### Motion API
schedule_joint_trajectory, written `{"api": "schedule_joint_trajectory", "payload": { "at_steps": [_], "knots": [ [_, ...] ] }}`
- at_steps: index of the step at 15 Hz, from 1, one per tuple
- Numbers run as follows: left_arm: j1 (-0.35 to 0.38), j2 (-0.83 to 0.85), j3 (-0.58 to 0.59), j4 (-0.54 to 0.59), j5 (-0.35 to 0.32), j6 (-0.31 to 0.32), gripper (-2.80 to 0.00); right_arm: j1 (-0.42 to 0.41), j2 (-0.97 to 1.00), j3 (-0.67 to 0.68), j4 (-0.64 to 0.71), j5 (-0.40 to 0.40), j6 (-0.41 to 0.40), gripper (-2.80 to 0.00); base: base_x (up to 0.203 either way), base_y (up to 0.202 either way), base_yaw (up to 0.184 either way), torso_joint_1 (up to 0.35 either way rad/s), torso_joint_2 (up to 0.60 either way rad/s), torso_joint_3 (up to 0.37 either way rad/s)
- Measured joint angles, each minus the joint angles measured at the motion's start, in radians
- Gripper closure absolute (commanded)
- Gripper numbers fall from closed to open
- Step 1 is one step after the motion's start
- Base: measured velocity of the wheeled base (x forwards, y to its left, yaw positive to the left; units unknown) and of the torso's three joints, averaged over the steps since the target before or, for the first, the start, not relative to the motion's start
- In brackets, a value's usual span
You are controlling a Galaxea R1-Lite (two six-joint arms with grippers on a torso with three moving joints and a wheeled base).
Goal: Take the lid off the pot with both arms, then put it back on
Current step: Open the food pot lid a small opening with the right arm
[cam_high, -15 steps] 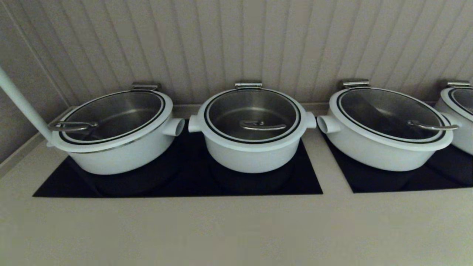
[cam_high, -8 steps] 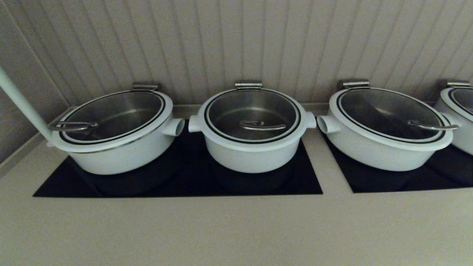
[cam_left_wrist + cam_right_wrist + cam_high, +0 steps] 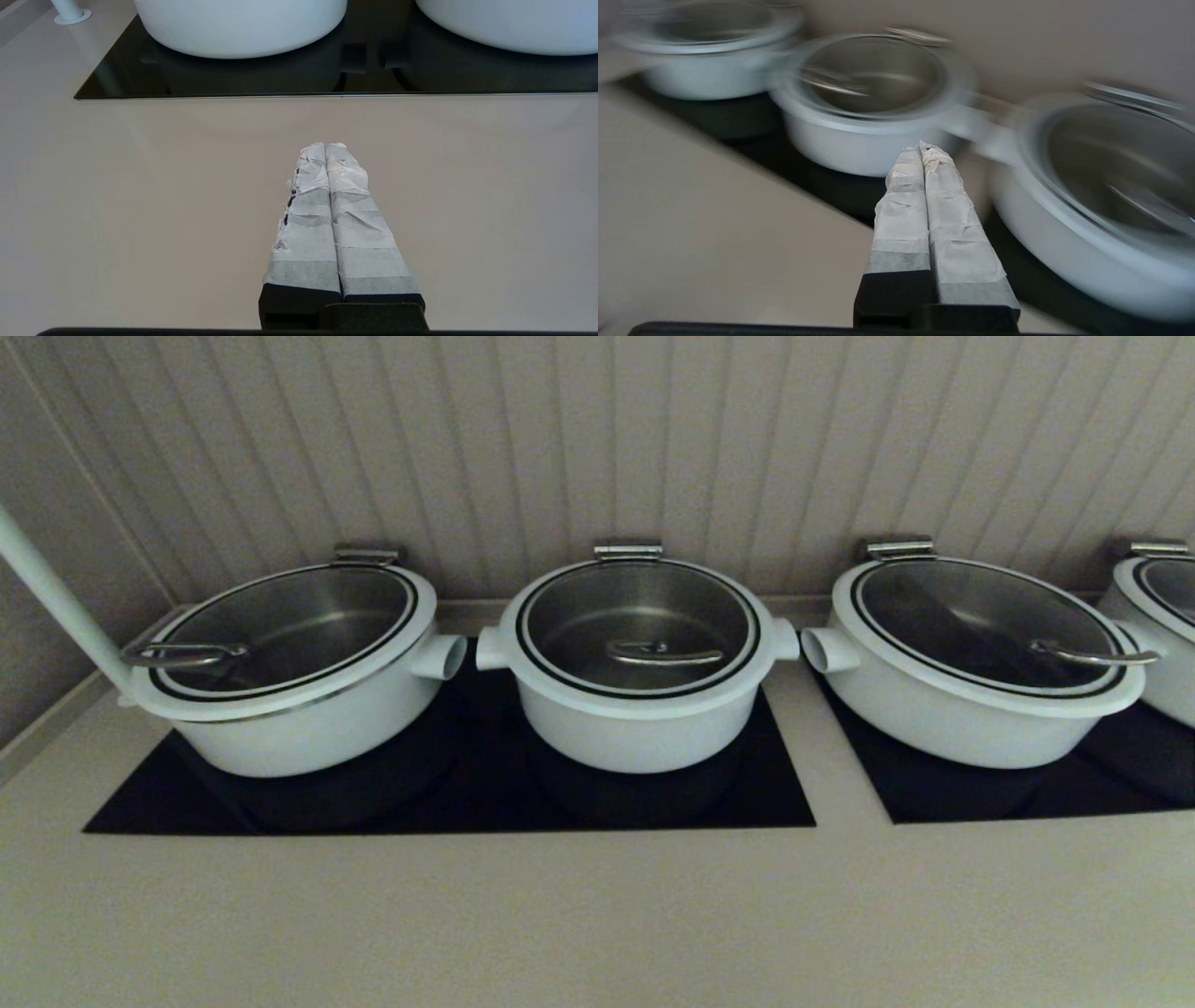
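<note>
The pot [image 3: 639,728] is the white one in the middle of the head view, on a black cooktop. Its glass lid [image 3: 569,607] sits closed on it, with the curved steel handle [image 3: 665,655] at its centre. Neither arm shows in the head view. My left gripper [image 3: 325,145] is shut and empty above the bare counter, short of the cooktop edge. My right gripper [image 3: 921,148] is shut and empty, its tips pointing at the pot [image 3: 859,144] from the front right, apart from it.
Similar white pots with glass lids stand left [image 3: 289,709] and right [image 3: 971,709] of the pot; a fourth [image 3: 1158,616] is at the far right. A white pole [image 3: 56,597] leans at the far left. A ribbed wall stands close behind. The beige counter [image 3: 597,915] runs along the front.
Nothing has moved in the head view.
</note>
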Motion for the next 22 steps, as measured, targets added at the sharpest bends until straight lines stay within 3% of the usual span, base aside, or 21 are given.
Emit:
{"api": "schedule_joint_trajectory", "payload": {
  "at_steps": [2,4,13,16,22],
  "knots": [
    [0.0,0.0,0.0,0.0,0.0,0.0,0.0,0.004,0.117,-0.046,-0.036,0.172,0.001,0.0,0.0,0.0,0.0,0.0,0.0,0.0],
    [0.0,0.0,0.0,0.0,0.0,0.0,0.0,0.037,0.224,-0.063,-0.086,0.269,0.006,0.0,0.0,0.0,0.0,0.0,0.0,0.0],
    [0.0,0.0,0.0,0.0,0.0,0.0,0.0,0.284,0.663,-0.032,-0.423,0.285,0.03,0.0,0.0,0.0,0.0,0.0,0.0,0.0],
    [0.0,0.0,0.0,0.0,0.0,0.0,0.0,0.326,0.779,-0.046,-0.525,0.255,0.025,0.0,0.0,0.0,0.0,0.0,0.0,0.0],
    [0.0,0.0,0.0,0.0,0.0,0.0,0.0,0.39,0.939,-0.158,-0.585,-0.023,0.023,0.0,0.0,0.0,0.0,0.0,0.0,0.0]
  ]
}}
